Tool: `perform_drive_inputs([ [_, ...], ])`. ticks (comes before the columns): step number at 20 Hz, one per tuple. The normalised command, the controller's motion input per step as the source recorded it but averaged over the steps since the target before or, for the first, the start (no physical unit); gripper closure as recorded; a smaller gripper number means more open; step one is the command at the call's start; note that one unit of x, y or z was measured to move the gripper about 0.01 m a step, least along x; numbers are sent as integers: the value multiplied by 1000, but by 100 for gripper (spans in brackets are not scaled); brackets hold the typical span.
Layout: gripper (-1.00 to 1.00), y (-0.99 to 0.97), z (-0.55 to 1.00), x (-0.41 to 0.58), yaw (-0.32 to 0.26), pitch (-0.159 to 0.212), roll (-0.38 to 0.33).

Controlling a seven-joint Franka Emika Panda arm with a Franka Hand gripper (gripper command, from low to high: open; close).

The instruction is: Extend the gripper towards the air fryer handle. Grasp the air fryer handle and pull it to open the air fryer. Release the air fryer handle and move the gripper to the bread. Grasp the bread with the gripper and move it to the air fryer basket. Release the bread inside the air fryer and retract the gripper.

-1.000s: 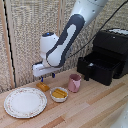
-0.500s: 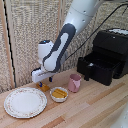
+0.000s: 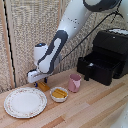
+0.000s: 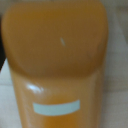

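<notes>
Exterior view: over the last second I see the gripper (image 3: pixel 40 80) has dropped from just above the bread (image 3: pixel 43 86) onto it; the fingers now straddle the golden-brown piece on the table. The air fryer basket (image 3: pixel 95 67) stands pulled out, well apart from the gripper toward the exterior view's right, with the pink cup (image 3: pixel 75 82) and small white bowl (image 3: pixel 59 94) between.

Wrist view: bread (image 4: pixel 55 65) fills the frame, blurred. Finger closure: still open. Judgement: the grasp step is beginning.
</notes>
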Motion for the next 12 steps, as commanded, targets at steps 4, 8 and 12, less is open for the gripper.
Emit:
perform_drive_inputs([
  [4, 100, 339, -174, 6, -95, 75, -2],
  [8, 100, 340, -117, -172, -82, 112, -31],
  [12, 100, 180, -81, -181, -29, 89, -23],
])
